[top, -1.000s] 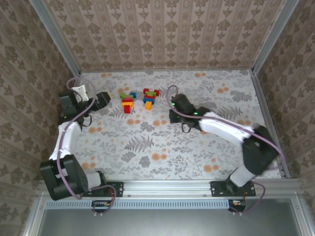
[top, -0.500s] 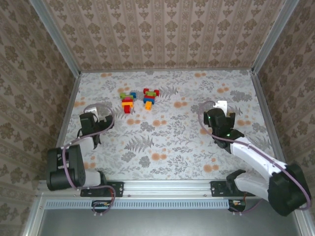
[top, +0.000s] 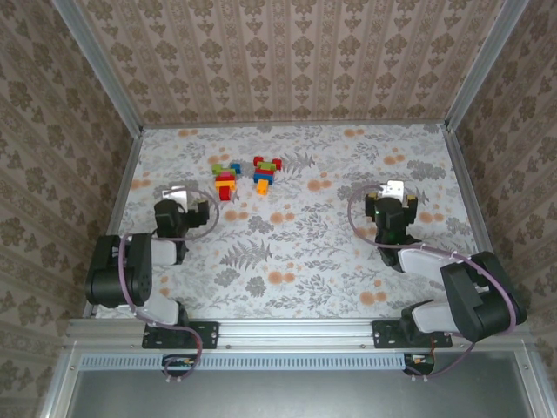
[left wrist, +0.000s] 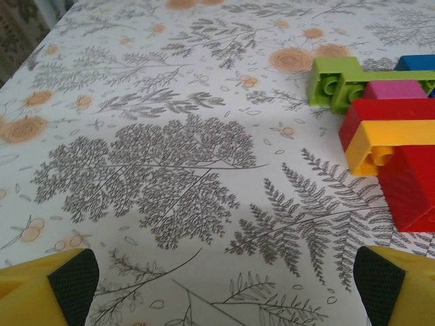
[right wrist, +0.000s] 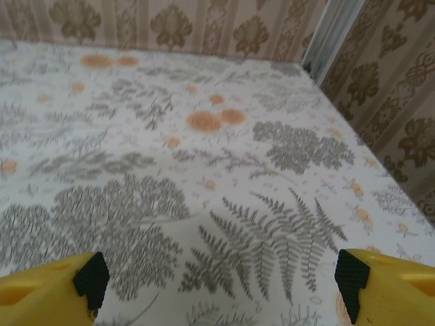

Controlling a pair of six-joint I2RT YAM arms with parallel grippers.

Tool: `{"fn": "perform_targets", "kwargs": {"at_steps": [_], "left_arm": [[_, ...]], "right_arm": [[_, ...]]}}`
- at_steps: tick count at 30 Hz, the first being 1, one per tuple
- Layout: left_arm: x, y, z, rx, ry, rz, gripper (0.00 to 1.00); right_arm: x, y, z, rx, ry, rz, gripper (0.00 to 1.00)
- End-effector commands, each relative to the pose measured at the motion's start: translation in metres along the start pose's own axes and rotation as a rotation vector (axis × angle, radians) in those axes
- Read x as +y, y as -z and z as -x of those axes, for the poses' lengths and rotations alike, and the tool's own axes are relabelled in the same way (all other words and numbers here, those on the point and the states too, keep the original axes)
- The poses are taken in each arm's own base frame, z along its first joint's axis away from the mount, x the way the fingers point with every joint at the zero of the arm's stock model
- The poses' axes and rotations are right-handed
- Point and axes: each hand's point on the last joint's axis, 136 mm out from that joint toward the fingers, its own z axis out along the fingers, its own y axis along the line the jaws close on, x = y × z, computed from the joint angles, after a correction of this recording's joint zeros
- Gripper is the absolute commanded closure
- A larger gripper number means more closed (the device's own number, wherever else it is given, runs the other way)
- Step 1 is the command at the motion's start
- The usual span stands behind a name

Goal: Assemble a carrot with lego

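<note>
The lego lies on the floral surface [top: 305, 252] toward the far side, left of centre, in two small clusters set just beside each other: a left cluster [top: 226, 181] and a right cluster [top: 264, 172]. From above, both read as mixed red, yellow, green and blue bricks, too small to tell how they join. The left wrist camera gives the left cluster up close: a green brick [left wrist: 336, 80], a blue one [left wrist: 418, 62] behind it, then magenta [left wrist: 394, 88], red [left wrist: 391, 115], yellow [left wrist: 387, 146] and a second red [left wrist: 411, 190], pressed together. The left gripper [top: 180, 200] [left wrist: 221, 278] sits near that cluster, jaws wide apart with nothing between them. The right gripper [top: 396, 196] [right wrist: 221, 278], well apart from the lego, faces patterned surface and a wall corner, jaws likewise spread and empty.
</note>
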Motion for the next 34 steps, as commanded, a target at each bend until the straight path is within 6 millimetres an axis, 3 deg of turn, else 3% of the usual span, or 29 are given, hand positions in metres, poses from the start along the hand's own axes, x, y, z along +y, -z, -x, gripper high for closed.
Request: {"fn": "perform_targets", "kwargs": {"at_steps": [1,4,7,11,14,34], "left_arm": [[0.006,0.003,0.027,-0.109,-0.048,0.036,0.00],[0.003,0.005,0.026,-0.116,-0.059,0.033,0.00],[0.004,0.004,0.025,-0.106,-0.057,0.040,0.00],[0.007,-0.002,0.026,-0.077,-0.049,0.059,0.00],[0.007,-0.002,0.025,-0.072,-0.052,0.056,0.00],[0.003,-0.002,0.026,-0.074,-0.063,0.041,0.00]], "right_arm": [[0.002,0.005,0.018,-0.121,-0.039,0.061,0.11],[0.009,0.002,0.017,-0.147,-0.025,0.136,0.12],[0.006,-0.015,0.003,-0.145,-0.058,0.147,0.10],[0.010,-0.030,-0.009,-0.083,-0.078,0.198,0.01],[0.008,-0.042,-0.012,-0.001,-0.102,0.214,0.00],[0.007,-0.042,-0.012,-0.003,-0.109,0.222,0.00]]}}
